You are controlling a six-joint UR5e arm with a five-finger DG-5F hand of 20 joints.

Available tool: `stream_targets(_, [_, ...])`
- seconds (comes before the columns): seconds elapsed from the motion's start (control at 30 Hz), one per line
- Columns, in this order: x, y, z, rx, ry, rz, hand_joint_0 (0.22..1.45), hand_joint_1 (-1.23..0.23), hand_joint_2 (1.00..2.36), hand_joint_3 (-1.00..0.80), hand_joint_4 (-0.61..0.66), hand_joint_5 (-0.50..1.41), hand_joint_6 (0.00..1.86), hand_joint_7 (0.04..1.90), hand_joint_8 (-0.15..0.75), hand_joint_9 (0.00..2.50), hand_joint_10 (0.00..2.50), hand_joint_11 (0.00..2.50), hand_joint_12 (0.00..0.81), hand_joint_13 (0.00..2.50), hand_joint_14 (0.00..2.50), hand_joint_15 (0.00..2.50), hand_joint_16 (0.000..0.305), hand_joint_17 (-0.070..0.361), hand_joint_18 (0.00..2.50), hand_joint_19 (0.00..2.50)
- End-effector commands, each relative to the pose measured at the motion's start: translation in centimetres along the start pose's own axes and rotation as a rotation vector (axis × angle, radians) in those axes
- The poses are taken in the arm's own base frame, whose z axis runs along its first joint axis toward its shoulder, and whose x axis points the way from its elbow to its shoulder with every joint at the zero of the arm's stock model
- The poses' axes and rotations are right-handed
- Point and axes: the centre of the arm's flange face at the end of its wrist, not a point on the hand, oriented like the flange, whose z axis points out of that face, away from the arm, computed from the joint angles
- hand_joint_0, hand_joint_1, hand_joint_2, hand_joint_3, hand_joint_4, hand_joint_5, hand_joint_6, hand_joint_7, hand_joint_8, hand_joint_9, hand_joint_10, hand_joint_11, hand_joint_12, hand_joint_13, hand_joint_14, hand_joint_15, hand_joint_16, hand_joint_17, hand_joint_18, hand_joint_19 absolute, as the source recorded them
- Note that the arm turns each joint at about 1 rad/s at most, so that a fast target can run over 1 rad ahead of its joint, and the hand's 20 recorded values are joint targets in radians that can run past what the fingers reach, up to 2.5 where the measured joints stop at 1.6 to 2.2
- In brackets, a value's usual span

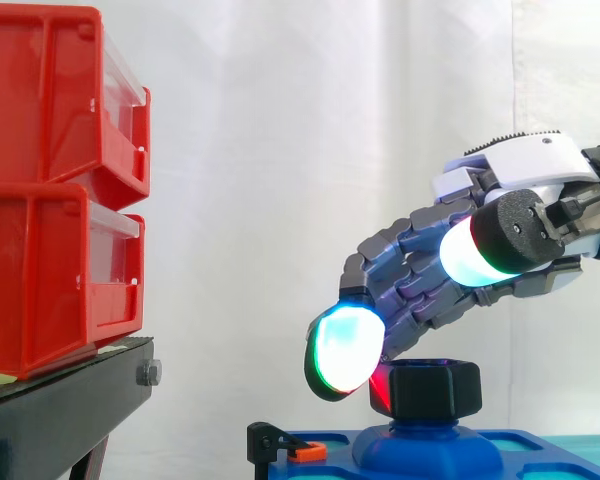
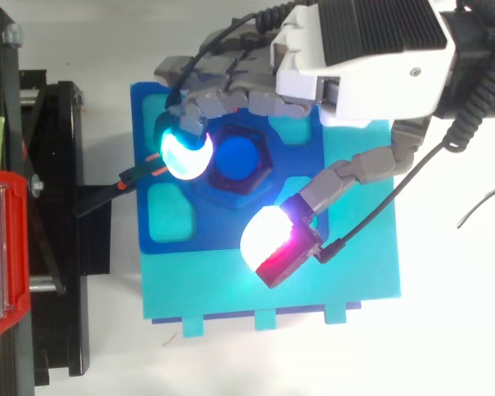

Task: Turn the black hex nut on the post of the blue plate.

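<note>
Black hex nut (image 1: 435, 388) sits on the blue post (image 2: 235, 159) of the blue plastic plate (image 2: 223, 227). Over it, the hand (image 2: 363, 58) hangs loosely bent, grasping nothing. Two stacked red plastic bins (image 1: 40, 200) stand left, their contents hidden.

I see the black hex nut (image 1: 432, 389) sitting upright and level on the post (image 2: 238, 159), its flat sides facing outward in the side view. From above, its six-sided outline rings the post's round blue top, which shows through the nut's middle. Below the nut the post widens into a rounded blue base (image 1: 425, 445) that rises from the blue plate (image 2: 231, 223). The plate lies flat, with shallow lighter pockets set into its surface around the post. The nut stands nearer the plate's far edge in the top view.
</note>
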Motion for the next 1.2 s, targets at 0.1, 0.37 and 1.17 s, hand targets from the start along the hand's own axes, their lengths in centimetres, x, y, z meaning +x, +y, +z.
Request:
stream_targets(0.1, [-0.2,-0.3,-0.1,-0.001,0.004,-0.002,0.43,-0.53,1.00,-0.50,0.44,-0.23,0.50,0.91,0.437,0.28,0.00,0.02,0.547,0.36,0.01,0.33,0.068,0.153,0.20,0.26])
stream_targets(0.37, [-0.3,-0.6,-0.3,-0.002,0.014,0.000,0.43,-0.51,1.00,-0.50,0.44,-0.23,0.50,0.93,0.434,0.28,0.00,0.03,0.548,0.37,0.00,0.33,0.068,0.153,0.21,0.26])
stream_targets(1.17, [-1.5,-1.9,-1.0,-0.019,0.026,0.006,0.44,-0.50,1.00,-0.50,0.44,-0.23,0.50,0.92,0.440,0.29,0.00,0.03,0.548,0.40,0.00,0.36,0.067,0.151,0.24,0.28])
